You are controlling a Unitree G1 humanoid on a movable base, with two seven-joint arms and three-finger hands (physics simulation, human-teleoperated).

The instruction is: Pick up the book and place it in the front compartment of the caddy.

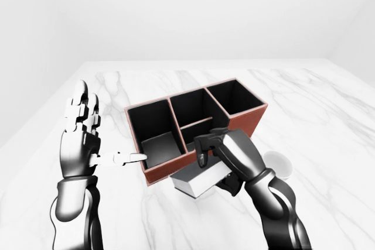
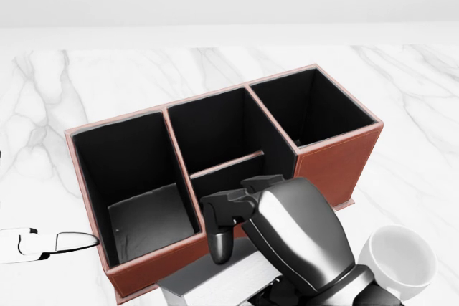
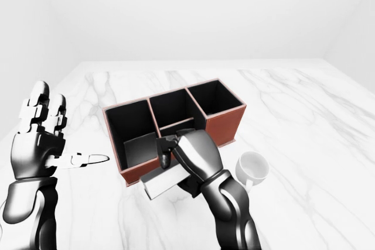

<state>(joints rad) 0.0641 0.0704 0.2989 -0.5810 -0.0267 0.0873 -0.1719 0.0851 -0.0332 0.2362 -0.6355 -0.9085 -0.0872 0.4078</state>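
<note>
Book (image 1: 202, 181), pale grey and slab-like, is held in the air just beside the low wall of the brown leather caddy (image 1: 246, 119), pinched by the right hand (image 1: 225, 159) with fingers over its top face and thumb beneath. It looks rigid and fairly light, with a smooth cover that may slip; gripping across the closed block near the middle seems safest. The left hand (image 1: 82, 139) hovers spread and empty near the marble worktop's (image 1: 328, 103) left edge. The right hand hides much of the book, and a white mug (image 3: 252, 167) sits close behind it.
</note>
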